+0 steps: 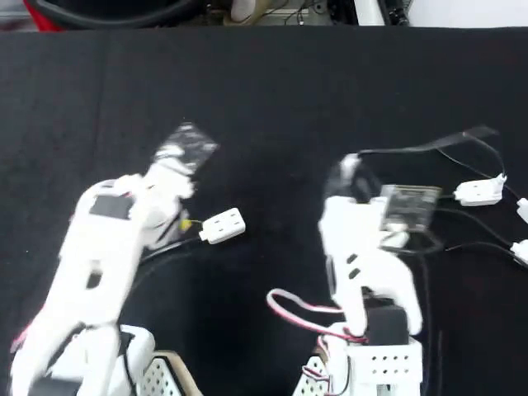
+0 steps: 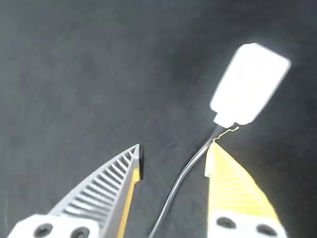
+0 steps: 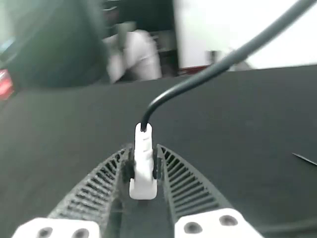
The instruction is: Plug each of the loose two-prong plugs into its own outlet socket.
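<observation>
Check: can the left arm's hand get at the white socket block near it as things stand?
Probably yes. The left hand is open, the socket block lies just past its fingertips, and its cord runs between them. Mostly bare black cloth surrounds the block.

A table covered in matte black cloth (image 1: 272, 91) carries everything. Left of centre lies a white rectangular plastic outlet socket block (image 1: 223, 225), flat on the cloth, with a thin black cord (image 1: 169, 247) running from its end toward the near left. Well apart from it, toward the right edge, lies a second white plastic block of like shape (image 1: 478, 192), with thin black cables (image 1: 470, 246) looping over the cloth around it. Two more small white plastic pieces (image 1: 523, 211) (image 1: 520, 251) lie at the very right edge — both cut off, too little visible to name.
</observation>
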`<state>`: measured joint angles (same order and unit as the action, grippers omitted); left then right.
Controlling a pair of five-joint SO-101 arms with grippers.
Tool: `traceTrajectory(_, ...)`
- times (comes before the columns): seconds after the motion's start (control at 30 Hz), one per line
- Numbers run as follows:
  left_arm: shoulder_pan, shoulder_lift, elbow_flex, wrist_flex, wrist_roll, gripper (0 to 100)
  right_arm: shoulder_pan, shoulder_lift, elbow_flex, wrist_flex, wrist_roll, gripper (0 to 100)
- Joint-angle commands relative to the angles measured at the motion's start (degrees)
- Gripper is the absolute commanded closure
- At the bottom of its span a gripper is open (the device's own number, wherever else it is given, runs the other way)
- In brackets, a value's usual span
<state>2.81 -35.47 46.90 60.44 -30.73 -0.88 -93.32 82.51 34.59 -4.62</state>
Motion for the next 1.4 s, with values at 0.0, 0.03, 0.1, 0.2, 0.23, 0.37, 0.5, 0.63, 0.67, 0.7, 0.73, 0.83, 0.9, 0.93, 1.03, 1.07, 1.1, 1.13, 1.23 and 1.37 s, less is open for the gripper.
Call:
traceTrajectory(0.0,-12.1,-19.1,14.0,-6.5,4.9,79,-12.7,-0.6,0.4,1.1,3.5,98.7)
traceTrajectory(0.03,-15.3,-22.4,19.0,-10.6,5.9,79,-15.4,-0.6,0.5,1.3,3.3,98.7)
traceTrajectory(0.1,-20.5,-29.3,29.6,-17.4,7.1,79,-21.6,-0.6,0.7,1.4,3.3,98.7)
traceTrajectory(0.2,-26.9,-39.3,40.3,-20.0,6.9,79,-31.7,-0.1,1.5,1.1,3.3,98.7)
traceTrajectory(0.23,-28.8,-42.8,42.6,-19.3,6.3,79,-34.8,-0.1,2.3,0.3,3.3,98.7)
traceTrajectory(0.37,-33.9,-57.1,46.7,-10.0,3.7,79,-40.4,0.0,9.5,-11.2,3.5,98.7)
traceTrajectory(0.5,-36.4,-70.2,50.5,-2.2,3.7,79,-40.3,0.7,14.2,-17.9,3.7,98.7)
traceTrajectory(0.63,-37.2,-67.2,50.2,-2.9,3.7,79,-38.9,3.7,14.1,-16.6,3.7,98.7)
traceTrajectory(0.67,-37.2,-67.3,50.2,-3.1,3.7,79,-38.0,4.7,13.8,-16.6,3.7,98.7)
traceTrajectory(0.7,-37.1,-67.5,50.3,-2.8,3.7,79,-37.2,5.7,13.7,-16.6,3.7,98.7)
traceTrajectory(0.73,-37.1,-68.0,50.4,-2.8,3.7,79,-36.5,6.6,13.7,-16.6,3.7,98.7)
traceTrajectory(0.83,-37.0,-68.8,50.4,-1.8,3.7,79,-36.1,9.5,13.7,-17.1,3.7,98.7)
traceTrajectory(0.9,-37.0,-68.8,50.4,-1.7,3.7,79,-35.4,11.5,13.5,-19.6,3.7,98.7)
traceTrajectory(0.93,-36.9,-68.8,50.4,-1.7,3.7,79,-34.7,12.4,12.9,-20.6,3.7,98.7)
traceTrajectory(1.03,-36.8,-68.9,50.3,-1.6,3.7,79,-32.4,16.8,7.2,-20.2,3.1,98.7)
traceTrajectory(1.07,-36.2,-68.9,50.1,-1.4,3.7,79,-31.7,18.9,4.1,-19.3,1.8,98.7)
traceTrajectory(1.1,-34.9,-68.9,50.0,-1.2,3.7,79,-31.6,21.5,0.7,-18.0,0.0,98.7)
traceTrajectory(1.13,-33.6,-68.9,49.9,-1.2,3.7,79,-31.7,24.3,-2.9,-16.5,-1.6,98.7)
traceTrajectory(1.23,-29.4,-68.9,48.6,-1.2,4.0,79,-33.1,33.4,-11.4,-13.8,-5.2,98.7)
traceTrajectory(1.37,-15.8,-69.0,45.8,0.8,10.4,79,-38.7,42.2,-18.7,-13.8,-10.2,98.7)
